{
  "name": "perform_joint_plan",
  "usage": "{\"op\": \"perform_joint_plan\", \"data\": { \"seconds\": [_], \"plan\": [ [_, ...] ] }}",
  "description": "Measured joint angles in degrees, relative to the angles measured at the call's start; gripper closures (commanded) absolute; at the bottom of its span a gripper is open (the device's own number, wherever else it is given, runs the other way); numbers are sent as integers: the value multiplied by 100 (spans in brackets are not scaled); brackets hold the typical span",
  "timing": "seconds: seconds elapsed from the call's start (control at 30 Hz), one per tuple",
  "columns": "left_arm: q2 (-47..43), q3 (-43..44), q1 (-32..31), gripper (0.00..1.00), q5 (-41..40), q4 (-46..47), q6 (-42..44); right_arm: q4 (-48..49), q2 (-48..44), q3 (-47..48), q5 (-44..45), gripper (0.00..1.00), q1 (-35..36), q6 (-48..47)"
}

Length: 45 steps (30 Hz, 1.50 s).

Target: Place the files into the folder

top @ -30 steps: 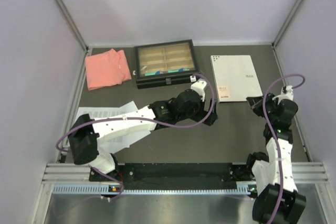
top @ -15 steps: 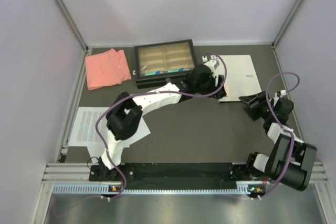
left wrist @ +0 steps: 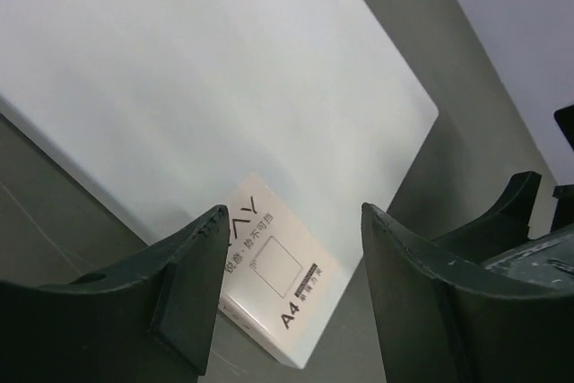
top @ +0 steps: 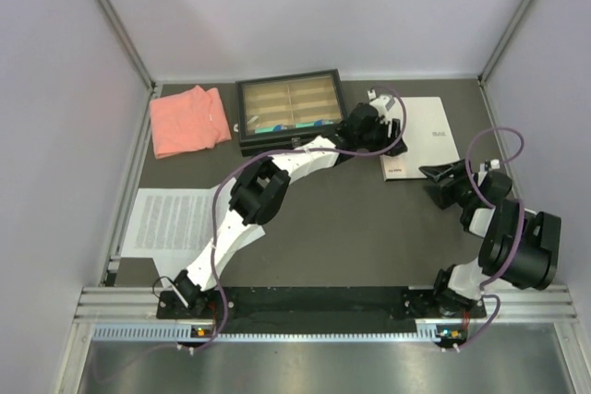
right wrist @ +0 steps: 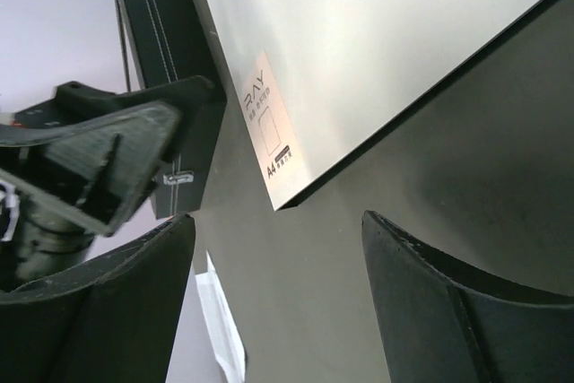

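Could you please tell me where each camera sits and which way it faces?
Top: above and behind the arms, looking down at the table; both arms show, left gripper and right gripper at the folder.
Left wrist: low over the folder's label; own fingers show.
Right wrist: low, facing the folder's labelled corner; own fingers and the left gripper show.
Shared: all see the folder's label.

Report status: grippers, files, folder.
Left gripper open, over label corner of folder. Right gripper open, near same corner. Folder closed, far right; files on table, near left. Nothing on the folder.
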Motion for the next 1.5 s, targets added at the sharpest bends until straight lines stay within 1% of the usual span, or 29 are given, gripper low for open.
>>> {"op": "perform_joint_plan", "data": {
  "seconds": [0.17,0.4,0.7,1.27,1.37,1.5],
  "plan": [
    [345,87,15,37,146,31,24,531,494,0,-22,26,0,199],
    [348,-101,15,40,109,295,24,1287,1021,-98,-35,27,0,446],
    [229,-466,26,41,94,719,-39,2369,1698,-157,-46,33,0,905],
    [177,-612,35,42,155,870,-173,4546,3067,-133,-42,39,107,2186],
    [177,-616,37,43,162,879,-181,4824,3209,-136,55,39,140,2306],
    [177,-621,37,43,179,881,-221,4933,3252,-144,251,41,208,2389]
  ]
}}
